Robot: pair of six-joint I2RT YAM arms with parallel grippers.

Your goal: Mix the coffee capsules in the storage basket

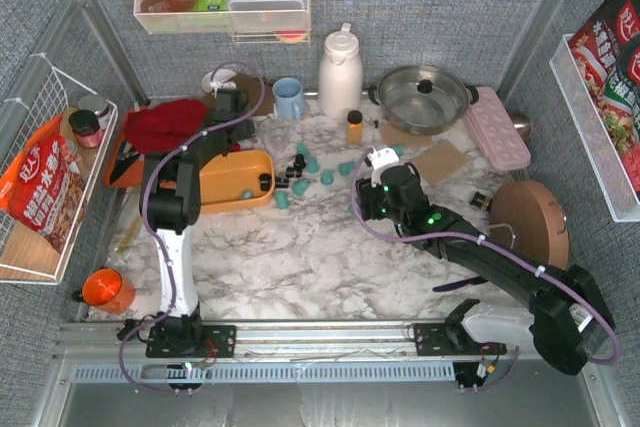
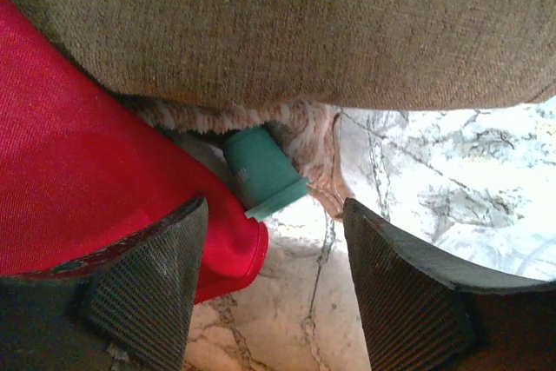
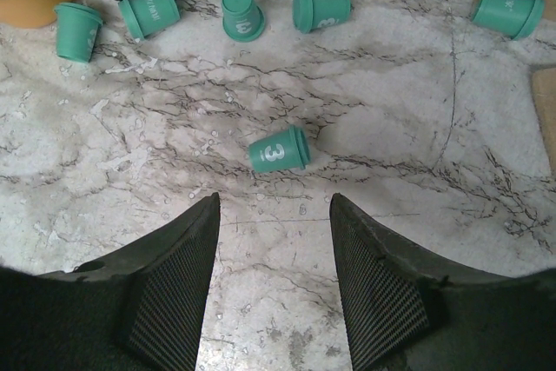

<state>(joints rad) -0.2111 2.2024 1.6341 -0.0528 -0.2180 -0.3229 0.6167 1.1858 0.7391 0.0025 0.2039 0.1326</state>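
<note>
Red cloth (image 1: 165, 127): heaped at the far left of the marble table (image 1: 300, 267), behind the basket.
Left gripper (image 1: 226, 99): at the red cloth's right edge. In the wrist view its jaws (image 2: 274, 223) stand wide apart with nothing between them.
Tucked capsule (image 2: 261, 171): teal, on its side just beyond the left fingertips, touching the red cloth and lying under a grey-brown fabric (image 2: 304, 23).
Storage basket (image 1: 225, 182): orange, flat on the marble just right of the left arm. It holds one teal capsule (image 1: 246, 193) and one black capsule (image 1: 265, 183) near its right end.
Loose capsules (image 1: 312, 163): teal and black, scattered on the marble just right of the basket, some upright and others tipped over.
Amber bottle (image 1: 354, 127): upright behind the scatter.
Right gripper (image 1: 362, 199): well above the marble right of the scatter, jaws (image 3: 274, 202) spread wide and empty.
Capsule marked 3 (image 3: 278, 149): teal, on its side just ahead of the right fingertips, not touching them.
Far capsule (image 3: 508, 13): teal, on its side beside the brown card mat (image 1: 440, 159).
</note>
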